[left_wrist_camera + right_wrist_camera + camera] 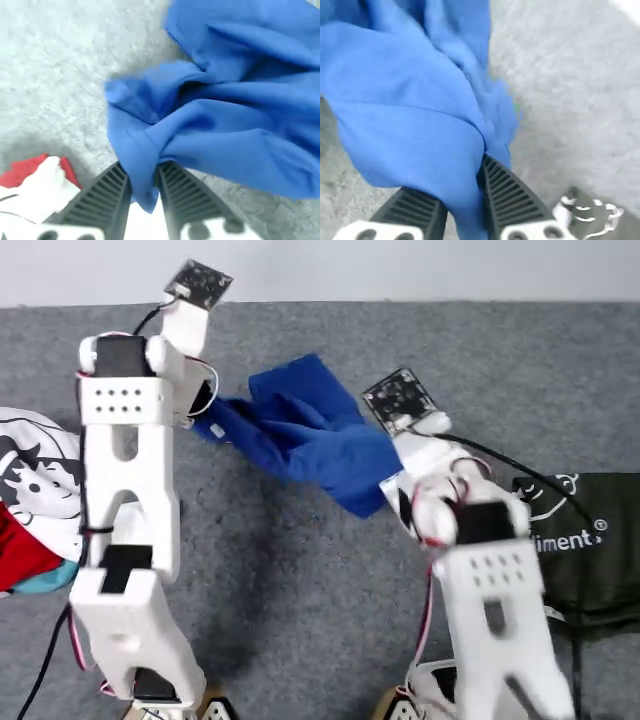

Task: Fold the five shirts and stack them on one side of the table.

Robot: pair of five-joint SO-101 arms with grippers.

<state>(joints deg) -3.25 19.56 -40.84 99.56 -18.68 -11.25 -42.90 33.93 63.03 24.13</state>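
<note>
A dark green shirt (600, 580) lies on the gray tabletop (300, 590) by the right arm. A pile of white and red shirts (35, 490) lies by the left arm. Farther back, the left claw (141, 172) and the right claw (462, 182) each pinch tight on the blue shirt (310, 435), bunched between them.

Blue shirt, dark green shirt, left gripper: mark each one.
blue shirt (310, 435), high view, middle of the bunched cloth.
dark green shirt (600, 580), high view, plain cloth below its print.
left gripper (142, 174), left wrist view, midway between its fingertips, on the pinched cloth.
</note>
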